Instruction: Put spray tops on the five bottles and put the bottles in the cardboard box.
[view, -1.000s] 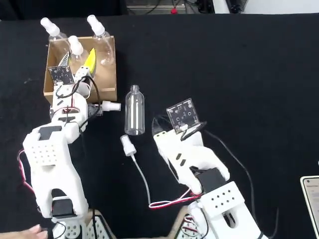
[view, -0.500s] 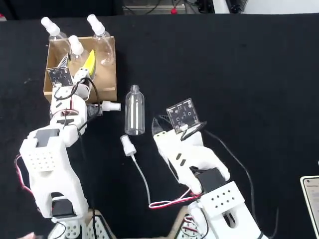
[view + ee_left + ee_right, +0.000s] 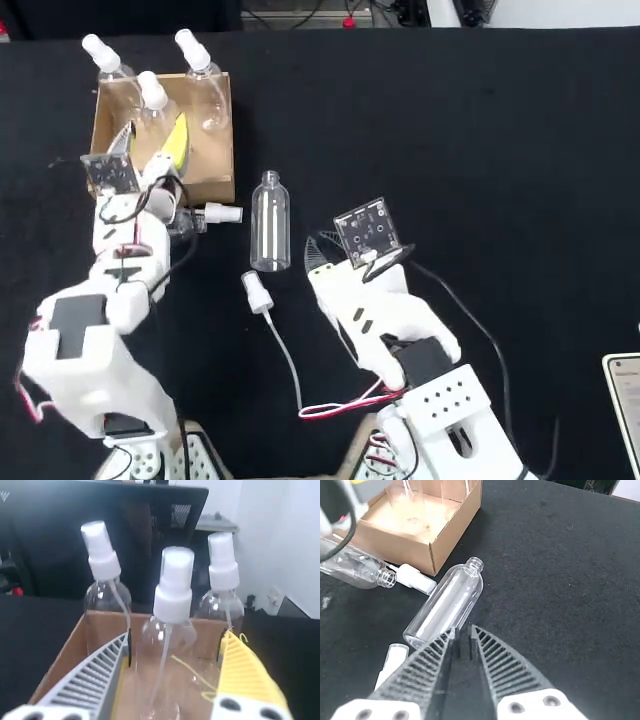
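Three capped bottles (image 3: 167,630) stand upright in the cardboard box (image 3: 215,180), which I see at 10 o'clock on the table (image 3: 480,150). An uncapped bottle (image 3: 269,222) lies on the table near the box's 4 o'clock corner, neck toward 12 o'clock. A loose spray top (image 3: 257,292) lies just at its 6 o'clock end. A second lying bottle (image 3: 352,567) rests against the box's 6 o'clock wall, with another spray top (image 3: 222,212) at its mouth and the threads exposed. The left gripper (image 3: 176,637) hangs over the box, fingers spread wide and empty. The right gripper (image 3: 462,635) sits at 5 o'clock of the uncapped bottle, fingers nearly closed, holding nothing.
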You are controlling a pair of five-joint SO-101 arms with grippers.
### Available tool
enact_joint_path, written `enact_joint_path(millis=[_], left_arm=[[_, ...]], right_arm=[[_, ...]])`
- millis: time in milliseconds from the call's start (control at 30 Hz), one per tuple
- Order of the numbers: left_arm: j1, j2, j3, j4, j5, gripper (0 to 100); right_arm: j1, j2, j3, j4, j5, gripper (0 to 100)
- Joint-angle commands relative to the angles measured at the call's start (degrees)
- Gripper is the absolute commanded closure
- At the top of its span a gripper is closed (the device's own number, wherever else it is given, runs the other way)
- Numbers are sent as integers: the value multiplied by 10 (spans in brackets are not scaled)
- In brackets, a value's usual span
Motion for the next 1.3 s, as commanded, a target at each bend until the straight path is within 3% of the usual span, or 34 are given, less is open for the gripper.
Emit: enact_joint_path(millis=[0, 67, 167, 433, 533, 667, 800, 967, 1100, 1267], left_arm=[[-16, -109, 67, -4, 4, 726], [-15, -153, 101, 5, 4, 726], [-11, -218, 130, 110, 1, 726], [-36, -448, 95, 600, 4, 726], [-36, -521, 87, 740, 4, 726], [-57, -598, 109, 792, 4, 726], [-105, -655, 139, 795, -5, 723], [-147, -733, 192, 801, -149, 726], [-150, -765, 182, 893, -218, 726], [-172, -724, 70, 1019, -215, 726]], right_arm=[[8, -5, -1, -18, 6, 956], [8, -3, 0, -18, 6, 956], [8, -3, 0, -18, 6, 956], [9, -2, 0, -18, 6, 956], [9, -2, 0, -18, 6, 956], [8, -7, 8, -18, 6, 956], [9, -7, 9, -18, 6, 956], [9, -7, 9, -18, 6, 956], [9, -7, 10, -18, 6, 956], [7, -7, 9, -18, 6, 956]])
